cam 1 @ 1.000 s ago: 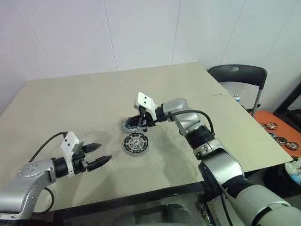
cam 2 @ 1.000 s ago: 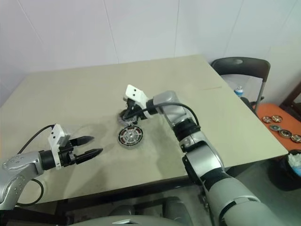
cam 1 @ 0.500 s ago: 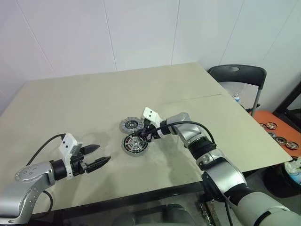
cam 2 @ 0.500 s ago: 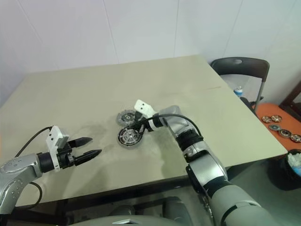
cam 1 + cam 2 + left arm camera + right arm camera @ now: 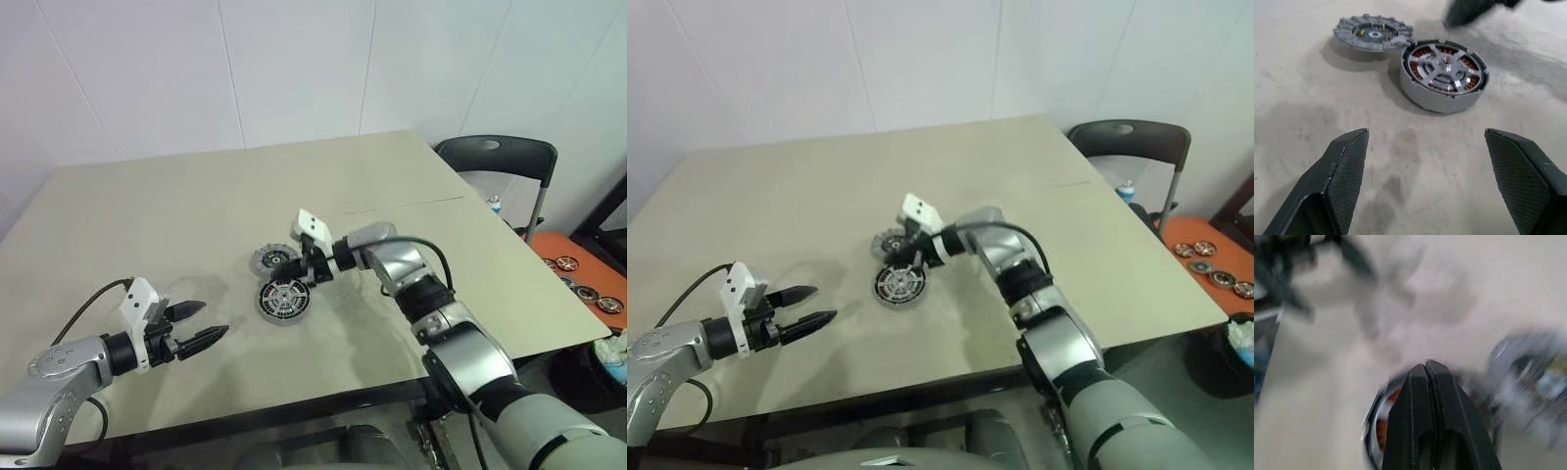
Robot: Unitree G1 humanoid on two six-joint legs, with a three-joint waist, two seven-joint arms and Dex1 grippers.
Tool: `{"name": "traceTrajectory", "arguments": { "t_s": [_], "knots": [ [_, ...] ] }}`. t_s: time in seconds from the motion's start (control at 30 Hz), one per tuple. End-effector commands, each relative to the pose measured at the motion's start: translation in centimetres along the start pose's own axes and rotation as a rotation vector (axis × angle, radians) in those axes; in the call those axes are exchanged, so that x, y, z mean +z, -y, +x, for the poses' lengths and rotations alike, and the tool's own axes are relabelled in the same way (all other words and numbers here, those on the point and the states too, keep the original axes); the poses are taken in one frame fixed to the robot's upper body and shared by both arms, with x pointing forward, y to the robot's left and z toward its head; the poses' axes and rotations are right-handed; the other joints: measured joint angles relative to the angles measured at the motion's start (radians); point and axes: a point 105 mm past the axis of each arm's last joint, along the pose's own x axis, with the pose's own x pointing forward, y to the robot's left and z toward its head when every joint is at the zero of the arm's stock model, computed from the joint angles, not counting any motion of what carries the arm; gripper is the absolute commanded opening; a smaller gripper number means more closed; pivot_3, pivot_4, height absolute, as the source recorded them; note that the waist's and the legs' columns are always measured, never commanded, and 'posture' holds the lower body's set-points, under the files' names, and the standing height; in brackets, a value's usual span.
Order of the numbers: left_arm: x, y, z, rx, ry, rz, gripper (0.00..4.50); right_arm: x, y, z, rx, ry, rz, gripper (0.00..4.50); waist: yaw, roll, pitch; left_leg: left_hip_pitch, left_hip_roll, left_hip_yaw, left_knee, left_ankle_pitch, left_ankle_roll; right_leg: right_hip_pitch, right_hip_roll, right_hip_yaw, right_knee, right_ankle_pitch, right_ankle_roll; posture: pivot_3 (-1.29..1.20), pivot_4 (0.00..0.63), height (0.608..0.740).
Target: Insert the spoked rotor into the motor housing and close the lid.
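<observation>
Right gripper (image 5: 310,270), fingers pressed together and empty, above the motor housing (image 5: 1444,76), whose spoked rotor (image 5: 1445,67) appears seated. Lid (image 5: 1373,33) lies touching beside it. Left gripper (image 5: 196,326) spread open, well apart. Risk: closed fingertips may nudge the housing.

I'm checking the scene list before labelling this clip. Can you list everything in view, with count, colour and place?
motor housing: one, grey rim, copper windings under spokes, mid-table.
lid: one, silver-grey, ribbed, flat beside the housing, behind it.
table: one, beige.
chair: one, dark, past the table's far right corner.
round parts: several, dark, on an orange surface at right.
left gripper: black fingers, open, short of the housing.
right gripper: black fingers, shut, over the housing.
</observation>
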Motion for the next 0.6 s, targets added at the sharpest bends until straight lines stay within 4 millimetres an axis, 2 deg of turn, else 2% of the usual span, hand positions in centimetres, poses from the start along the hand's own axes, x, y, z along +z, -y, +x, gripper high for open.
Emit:
{"name": "traceTrajectory", "arguments": {
  "t_s": [0.03, 0.13, 0.23, 0.33, 0.4, 0.6],
  "knots": [
    [1.3, 0.0, -0.3, 0.003, 0.022, 0.046, 4.03, -1.5, 0.3, 1.2, -0.041, -0.08, -0.058, 0.02, -0.005, 0.001, 0.0, 0.0, 0.0, 0.0, 0.0, 0.0, 0.0, 0.0, 0.0, 0.0, 0.0, 0.0, 0.0, 0.0, 0.0, 0.74],
    [1.6, -0.2, -0.3, 0.001, 0.024, 0.051, 4.03, -2.6, 0.8, 2.2, -0.087, -0.12, -0.082, 0.02, -0.006, 0.0, -0.001, 0.005, 0.002, 0.001, 0.0, 0.0, 0.0, 0.003, 0.002, 0.001, 0.001, 0.0, 0.0, 0.0, 0.0, 0.74],
    [1.7, -0.3, -0.4, 0.002, 0.023, 0.054, 4.03, -1.7, 0.7, 2.4, -0.077, -0.081, -0.085, 0.02, -0.005, 0.001, -0.001, 0.008, 0.003, 0.001, 0.0, 0.001, -0.002, 0.007, 0.002, 0.0, 0.002, -0.001, 0.0, 0.0, 0.0, 0.74],
    [1.6, -0.3, -0.5, 0.003, 0.021, 0.052, 4.03, 0.4, 0.3, 1.6, -0.022, 0.007, -0.048, 0.02, -0.004, 0.001, 0.0, 0.021, 0.004, 0.001, 0.0, 0.001, -0.002, 0.02, 0.003, -0.002, 0.0, -0.003, -0.003, 0.0, 0.0, 0.74],
    [1.6, -0.2, -0.4, 0.001, 0.021, 0.052, 4.03, 1.2, -0.5, 0.9, 0.043, 0.033, -0.034, 0.02, -0.002, 0.002, 0.0, 0.022, 0.004, 0.001, 0.001, 0.001, -0.002, 0.022, 0.003, -0.002, -0.001, -0.003, -0.003, 0.0, 0.0, 0.74],
    [1.8, -0.5, -0.1, 0.0, 0.025, 0.058, 4.03, 1.4, -1.3, -0.6, 0.12, 0.027, -0.025, 0.02, 0.0, -0.001, -0.001, 0.014, 0.004, 0.001, 0.0, 0.0, -0.002, 0.014, 0.001, -0.003, -0.002, 0.0, -0.001, 0.0, 0.0, 0.74]
  ]
}}
